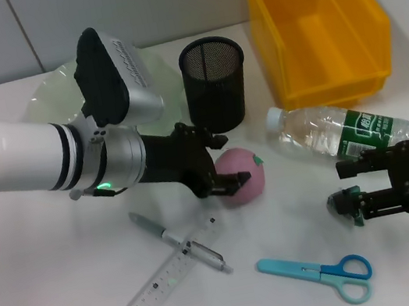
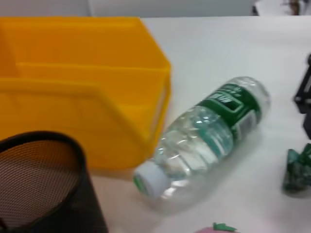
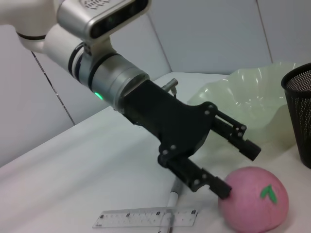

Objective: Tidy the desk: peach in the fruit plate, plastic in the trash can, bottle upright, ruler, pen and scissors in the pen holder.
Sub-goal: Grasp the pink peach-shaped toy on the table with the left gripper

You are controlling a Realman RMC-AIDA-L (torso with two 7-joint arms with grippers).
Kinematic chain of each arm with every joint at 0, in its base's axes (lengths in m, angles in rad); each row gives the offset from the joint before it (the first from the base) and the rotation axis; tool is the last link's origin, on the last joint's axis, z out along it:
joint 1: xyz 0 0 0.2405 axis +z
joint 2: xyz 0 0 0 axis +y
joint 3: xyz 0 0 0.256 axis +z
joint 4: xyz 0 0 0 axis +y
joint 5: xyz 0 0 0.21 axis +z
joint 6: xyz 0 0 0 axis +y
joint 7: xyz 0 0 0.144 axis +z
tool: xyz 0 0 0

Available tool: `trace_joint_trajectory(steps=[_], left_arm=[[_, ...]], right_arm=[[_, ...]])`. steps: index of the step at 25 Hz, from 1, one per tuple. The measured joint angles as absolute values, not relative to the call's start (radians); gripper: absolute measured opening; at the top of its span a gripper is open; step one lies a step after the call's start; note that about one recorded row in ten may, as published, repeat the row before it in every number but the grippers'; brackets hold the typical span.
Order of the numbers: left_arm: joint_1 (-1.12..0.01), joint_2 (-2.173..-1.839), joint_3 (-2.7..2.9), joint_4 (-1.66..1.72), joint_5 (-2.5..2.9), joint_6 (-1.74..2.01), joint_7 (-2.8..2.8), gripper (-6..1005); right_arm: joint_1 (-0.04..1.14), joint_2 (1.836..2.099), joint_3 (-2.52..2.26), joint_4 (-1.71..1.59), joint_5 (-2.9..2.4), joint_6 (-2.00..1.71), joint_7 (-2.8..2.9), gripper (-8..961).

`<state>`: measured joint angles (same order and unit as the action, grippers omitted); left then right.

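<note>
A pink peach [image 1: 243, 175] [image 3: 253, 199] lies mid-table. My left gripper [image 1: 226, 165] [image 3: 238, 171] stands open at its left side, one finger touching it and the other just above it. A clear bottle [image 1: 339, 129] [image 2: 204, 136] with a green label lies on its side by the yellow trash can [image 1: 316, 22] [image 2: 73, 87]. Low on the right, my right gripper [image 1: 350, 189] is open, with a crumpled green plastic [image 1: 345, 204] [image 2: 297, 170] at its lower fingertip. The pen [image 1: 181, 243] crosses the clear ruler [image 1: 160, 283]. Blue scissors [image 1: 320, 271] lie near the front.
The black mesh pen holder [image 1: 214, 80] [image 2: 39, 184] stands upright behind the peach. A pale green wavy fruit plate [image 1: 44, 98] [image 3: 248, 97] sits at the back left, partly hidden by my left arm. The trash can is at the back right.
</note>
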<state>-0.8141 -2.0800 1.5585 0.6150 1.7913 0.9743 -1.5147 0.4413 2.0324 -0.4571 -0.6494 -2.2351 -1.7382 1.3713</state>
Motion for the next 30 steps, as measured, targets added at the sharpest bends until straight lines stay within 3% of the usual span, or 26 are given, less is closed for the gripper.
trace_joint_trajectory(steps=[18, 19, 30], left_arm=[[-0.825, -2.080, 1.601, 0.585, 1.768, 0.974, -1.562, 643], [-0.825, -2.080, 1.606, 0.585, 1.768, 0.970, -1.567, 571], [-0.802, -2.080, 1.638, 0.606, 1.744, 0.962, -1.574, 451]], right_arm=[[0.448, 2.029, -0.459, -0.653, -2.249, -1.739, 1.365, 727], [0.448, 2.028, -0.459, -0.654, -2.249, -1.740, 1.364, 727], [0.449, 2.028, -0.469, -0.657, -2.249, -1.739, 1.362, 727]])
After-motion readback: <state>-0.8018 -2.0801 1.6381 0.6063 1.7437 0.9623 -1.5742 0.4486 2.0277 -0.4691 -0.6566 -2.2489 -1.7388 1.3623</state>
